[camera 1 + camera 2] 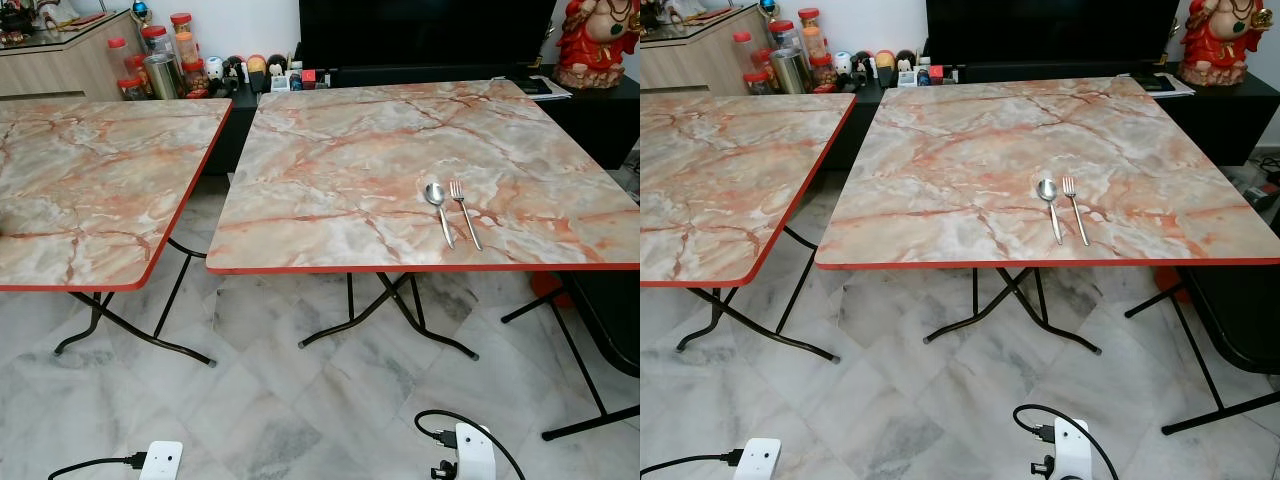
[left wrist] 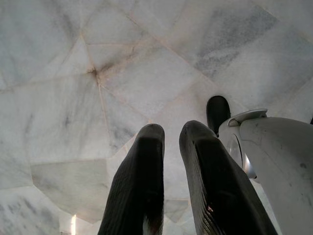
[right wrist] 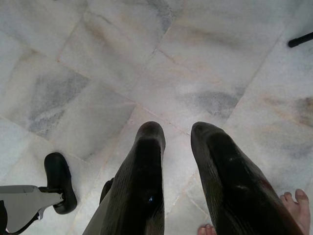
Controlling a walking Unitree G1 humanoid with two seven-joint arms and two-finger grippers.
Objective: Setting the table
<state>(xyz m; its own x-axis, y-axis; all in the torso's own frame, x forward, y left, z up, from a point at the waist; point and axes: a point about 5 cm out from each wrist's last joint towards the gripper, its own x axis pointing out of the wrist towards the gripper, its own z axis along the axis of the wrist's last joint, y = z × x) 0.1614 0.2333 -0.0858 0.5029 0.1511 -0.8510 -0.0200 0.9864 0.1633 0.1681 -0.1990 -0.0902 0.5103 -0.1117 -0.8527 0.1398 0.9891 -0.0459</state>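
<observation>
A metal spoon (image 1: 438,205) and a fork (image 1: 463,210) lie side by side near the front edge of the right-hand marble-patterned folding table (image 1: 330,150), handles toward me. A second table of the same kind (image 1: 80,180) stands to its left with a bare top. Both arms hang low. My left gripper (image 2: 171,132) points at the tiled floor, fingers slightly apart and holding nothing. My right gripper (image 3: 177,129) also points at the floor, open and holding nothing.
A narrow gap separates the two tables. Jars (image 1: 160,60) and small figures line the back counter beside a black TV (image 1: 420,30) and a red figurine (image 1: 595,40). The white boxes with cables (image 1: 475,450) are parts of my arms. A person's toes (image 3: 293,200) are near my right gripper.
</observation>
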